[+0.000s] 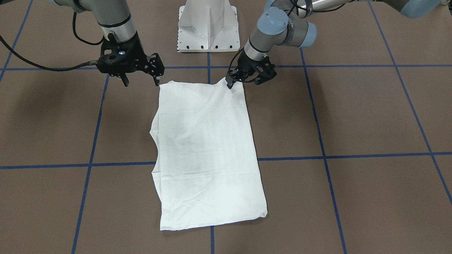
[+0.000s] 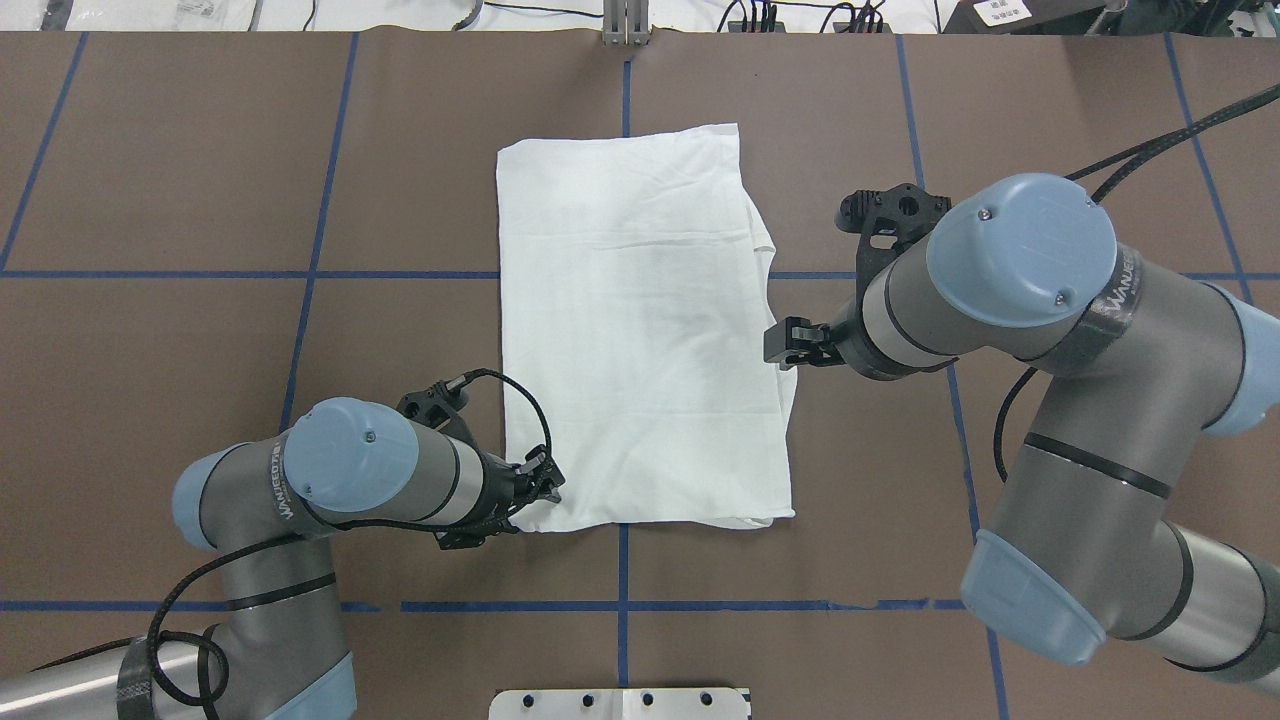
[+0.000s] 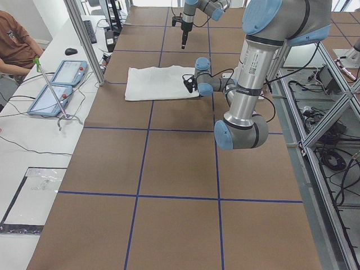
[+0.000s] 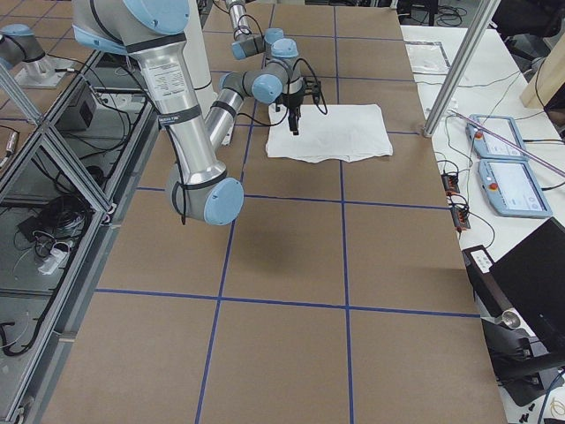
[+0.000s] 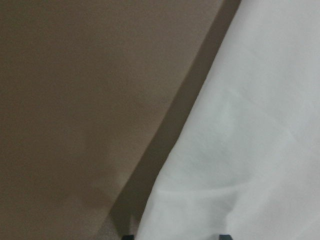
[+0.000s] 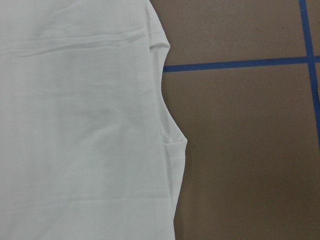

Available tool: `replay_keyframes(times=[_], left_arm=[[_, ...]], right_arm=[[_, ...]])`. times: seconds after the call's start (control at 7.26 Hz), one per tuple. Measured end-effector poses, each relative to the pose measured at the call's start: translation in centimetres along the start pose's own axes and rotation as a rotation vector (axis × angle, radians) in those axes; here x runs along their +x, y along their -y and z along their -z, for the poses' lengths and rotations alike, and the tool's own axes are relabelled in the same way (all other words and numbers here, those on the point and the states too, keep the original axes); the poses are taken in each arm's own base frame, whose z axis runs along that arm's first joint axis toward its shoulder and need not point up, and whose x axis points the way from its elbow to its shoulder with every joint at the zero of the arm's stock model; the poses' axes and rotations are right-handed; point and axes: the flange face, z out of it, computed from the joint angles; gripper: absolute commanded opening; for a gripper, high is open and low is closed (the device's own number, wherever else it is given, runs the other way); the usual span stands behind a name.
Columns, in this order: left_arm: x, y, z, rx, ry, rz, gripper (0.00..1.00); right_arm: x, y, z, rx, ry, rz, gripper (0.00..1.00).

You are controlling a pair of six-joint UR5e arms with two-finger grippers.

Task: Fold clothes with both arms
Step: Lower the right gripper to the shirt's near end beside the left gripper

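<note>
Fingers apart, the left gripper (image 1: 244, 82) meets the 1 o'clock corner of the folded white T-shirt (image 1: 208, 148) (front view), likely to pinch it; the right gripper (image 1: 140, 84), fingers also apart, hovers by 11 o'clock.

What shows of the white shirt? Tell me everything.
The shirt is plain white soft cloth, folded into a long rectangle, lying flat on the brown table across a blue tape line. Light creases cross it; no print, collar or label shows. Its edge on the robot's right is stepped where layers peek out. The left gripper touches a robot-side corner, which peaks up slightly; a clamp cannot be confirmed. The right gripper is open, off the cloth.
</note>
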Motion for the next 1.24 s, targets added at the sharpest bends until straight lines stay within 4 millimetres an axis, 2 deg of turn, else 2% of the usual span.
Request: replay_keyframes(times=[0.14, 0.28, 0.41, 0.55, 0.96, 1.24], left_arm=[[0.0, 0.0, 0.0, 0.001, 0.0, 0.0, 0.48], [0.0, 0.0, 0.1, 0.001, -0.002, 0.0, 0.39], [0.1, 0.0, 0.3, 0.0, -0.004, 0.0, 0.15], [0.1, -0.1, 0.4, -0.001, -0.007, -0.001, 0.0], [0.2, -0.4, 1.2, -0.01, -0.02, -0.006, 0.0], [0.8, -1.1, 2.6, -0.024, -0.042, -0.014, 0.0]], right_arm=[[0.0, 0.0, 0.0, 0.0, 0.0, 0.0, 1.0], [0.0, 0.0, 0.0, 0.0, 0.0, 0.0, 1.0], [0.0, 0.0, 0.0, 0.0, 0.0, 0.0, 1.0], [-0.1, 0.0, 0.1, 0.001, 0.002, 0.0, 1.0], [-0.1, -0.1, 0.1, -0.007, 0.003, -0.005, 1.0], [-0.6, -1.1, -0.6, -0.054, 0.01, -0.061, 1.0]])
